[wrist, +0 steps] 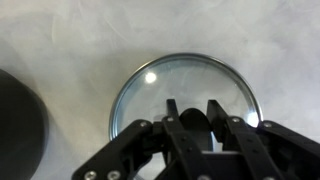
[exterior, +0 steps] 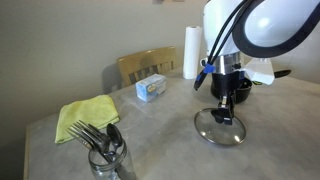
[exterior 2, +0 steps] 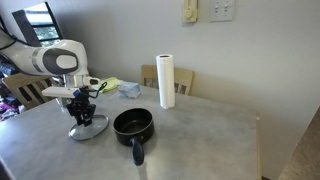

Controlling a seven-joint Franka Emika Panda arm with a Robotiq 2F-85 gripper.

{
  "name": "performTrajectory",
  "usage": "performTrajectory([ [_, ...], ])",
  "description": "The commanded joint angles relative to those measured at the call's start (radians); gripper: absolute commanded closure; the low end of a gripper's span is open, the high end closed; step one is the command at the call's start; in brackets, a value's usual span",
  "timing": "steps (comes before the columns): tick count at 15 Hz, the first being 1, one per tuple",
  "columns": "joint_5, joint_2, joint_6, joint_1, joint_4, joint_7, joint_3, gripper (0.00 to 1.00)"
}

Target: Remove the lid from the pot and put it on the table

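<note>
The glass lid (exterior: pixel 218 130) with its metal rim lies flat on the grey table (exterior: pixel 160 140). It also shows in the other exterior view (exterior 2: pixel 90 129) and in the wrist view (wrist: pixel 150 85). My gripper (exterior: pixel 225 108) stands right over it, fingers shut on its black centre knob (wrist: pixel 192 118). The black pot (exterior 2: pixel 132 124) stands uncovered beside the lid, its long handle pointing to the table's near edge. Its dark body shows at the left edge of the wrist view (wrist: pixel 15 130). In the exterior view from the jar's side the arm mostly hides the pot.
A paper towel roll (exterior 2: pixel 166 80) stands behind the pot, in front of a wooden chair (exterior: pixel 145 62). A blue-white box (exterior: pixel 152 88), a yellow cloth (exterior: pixel 85 115) and a glass jar of forks (exterior: pixel 105 155) sit further along the table.
</note>
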Motion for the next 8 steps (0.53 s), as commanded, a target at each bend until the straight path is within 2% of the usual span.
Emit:
performTrajectory([
  [1, 0.009, 0.028, -0.015, -0.022, 0.014, -0.064, 0.001, 0.9],
  [3, 0.014, 0.029, -0.024, -0.027, 0.017, -0.091, 0.006, 0.9],
  [4, 0.015, 0.03, -0.028, -0.029, 0.02, -0.106, 0.008, 0.84],
  [5, 0.016, 0.03, -0.031, -0.032, 0.021, -0.122, 0.01, 0.7],
  [6, 0.012, 0.03, -0.035, -0.031, 0.022, -0.127, 0.008, 0.65],
  [7, 0.01, 0.029, -0.037, -0.031, 0.023, -0.135, 0.008, 0.4],
  [8, 0.004, 0.026, -0.038, -0.029, 0.022, -0.141, 0.006, 0.39],
])
